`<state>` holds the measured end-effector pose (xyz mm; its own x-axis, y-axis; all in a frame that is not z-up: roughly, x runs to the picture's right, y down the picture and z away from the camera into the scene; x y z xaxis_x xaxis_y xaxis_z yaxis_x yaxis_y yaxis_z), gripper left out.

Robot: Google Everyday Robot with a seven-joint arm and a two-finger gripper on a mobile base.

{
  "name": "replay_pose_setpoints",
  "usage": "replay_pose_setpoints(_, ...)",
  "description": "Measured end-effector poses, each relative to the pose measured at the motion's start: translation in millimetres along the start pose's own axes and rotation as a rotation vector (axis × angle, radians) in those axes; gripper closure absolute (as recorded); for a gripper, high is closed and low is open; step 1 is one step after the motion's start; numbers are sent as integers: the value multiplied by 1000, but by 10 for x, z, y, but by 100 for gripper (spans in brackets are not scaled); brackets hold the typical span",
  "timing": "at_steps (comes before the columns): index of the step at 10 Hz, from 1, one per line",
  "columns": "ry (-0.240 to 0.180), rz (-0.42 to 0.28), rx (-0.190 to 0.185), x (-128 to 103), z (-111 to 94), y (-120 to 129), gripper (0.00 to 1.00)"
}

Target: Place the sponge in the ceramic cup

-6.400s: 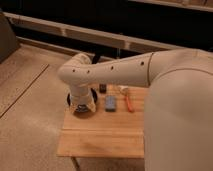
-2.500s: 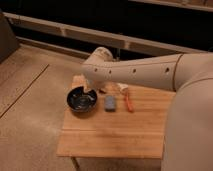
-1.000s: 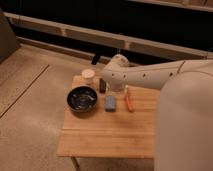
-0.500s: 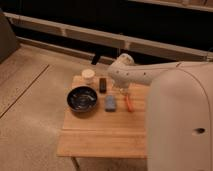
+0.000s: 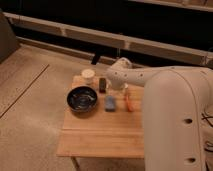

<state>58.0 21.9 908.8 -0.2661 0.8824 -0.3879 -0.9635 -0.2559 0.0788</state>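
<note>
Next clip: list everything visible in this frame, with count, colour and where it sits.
table: one, light wood, centre of view.
ceramic cup: one, cream-white, far left corner of the table.
bowl: one, dark blue-black, in front of the cup.
black block: one, black, just right of the cup.
sponge: one, blue-grey, flat on the table right of the bowl.
orange-handled tool: one, right of the sponge.
floor: speckled grey, around the table.
arm: one, white, reaching from the right over the table's far side.
claw: part open, pointing down; the arm's rounded end sits just right of the black block.
</note>
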Motion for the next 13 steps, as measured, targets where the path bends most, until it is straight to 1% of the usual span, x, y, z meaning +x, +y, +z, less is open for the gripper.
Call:
replay_pose_setpoints(2,22,-50,8,93,111,72,35)
replay_pose_setpoints(3,35,-108,19,162,194,113,35)
replay_pose_setpoints(5,47,-167,19,213,263,170,35)
replay_pose_setpoints(6,56,-211,17,247,316,206,35)
replay_pose_setpoints(8,68,-258,25,272,392,192,35)
replay_pose_setpoints(9,73,-266,29,268,424,160,35)
replay_pose_setpoints(10,84,-268,41,256,488,79,35)
replay_pose_setpoints(12,91,-266,55,213,566,-10,35)
replay_pose_setpoints(13,92,-270,56,181,605,-28,35)
